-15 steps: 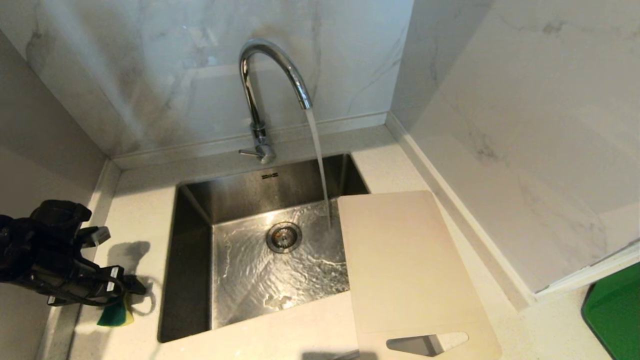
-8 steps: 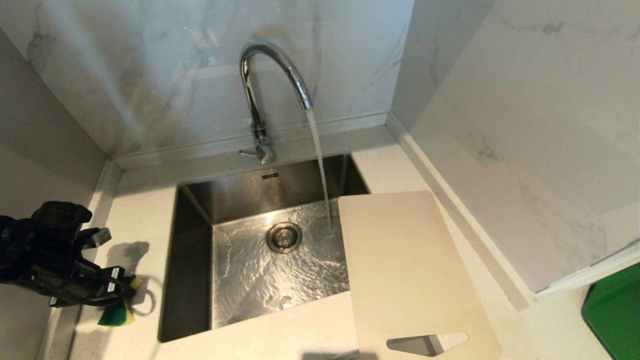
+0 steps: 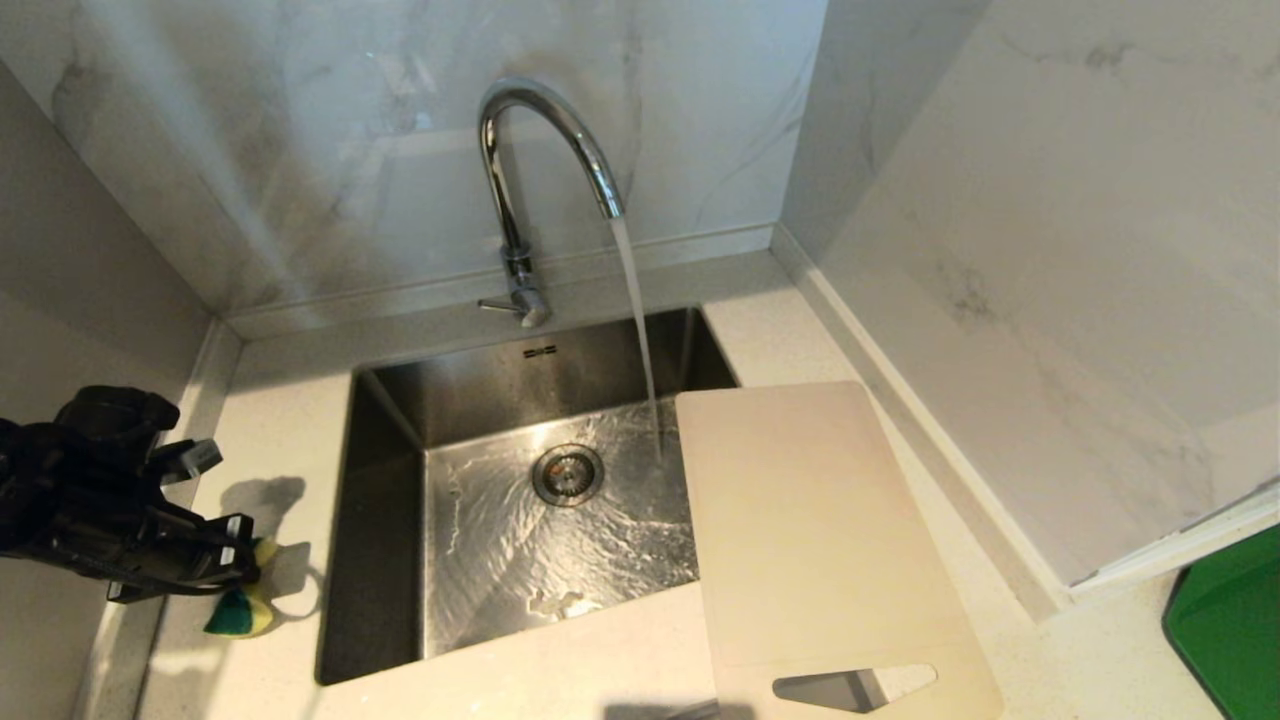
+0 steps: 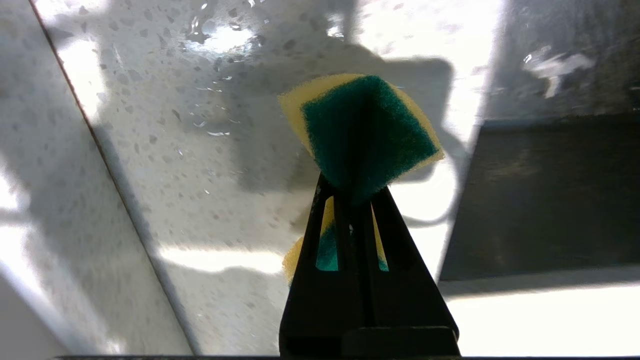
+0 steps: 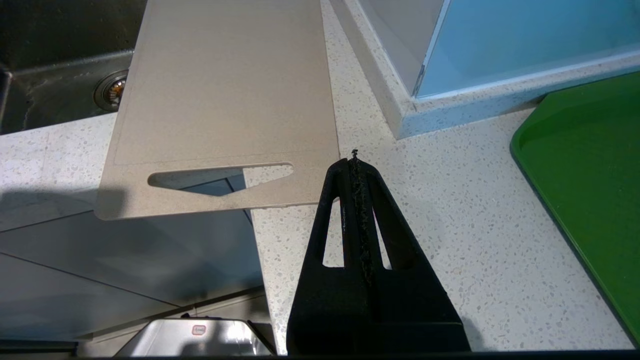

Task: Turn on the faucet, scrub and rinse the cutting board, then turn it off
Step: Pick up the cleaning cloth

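Note:
The chrome faucet (image 3: 520, 180) stands behind the steel sink (image 3: 385, 520) with water running from its spout into the basin. The beige cutting board (image 3: 810, 530) lies flat on the counter right of the sink, one long edge over the basin; its handle cutout (image 5: 215, 177) overhangs the counter's front edge. My left gripper (image 3: 245, 568) is low over the counter left of the sink, shut on a green-and-yellow sponge (image 4: 367, 132) that is squeezed and folded between its fingers (image 4: 395, 210). My right gripper (image 5: 354, 160) is shut and empty, hanging near the board's handle end.
Marble walls close the counter at the back and the right. A green tray (image 3: 1235, 625) sits on the counter at the far right. A drain strainer (image 3: 567, 473) is in the sink floor. Water drops lie on the speckled counter (image 4: 165, 150) by the sponge.
The left gripper has closed on the sponge, pinching it up off the counter edge-on. The arm shifted slightly. Water keeps running; the board has not moved.

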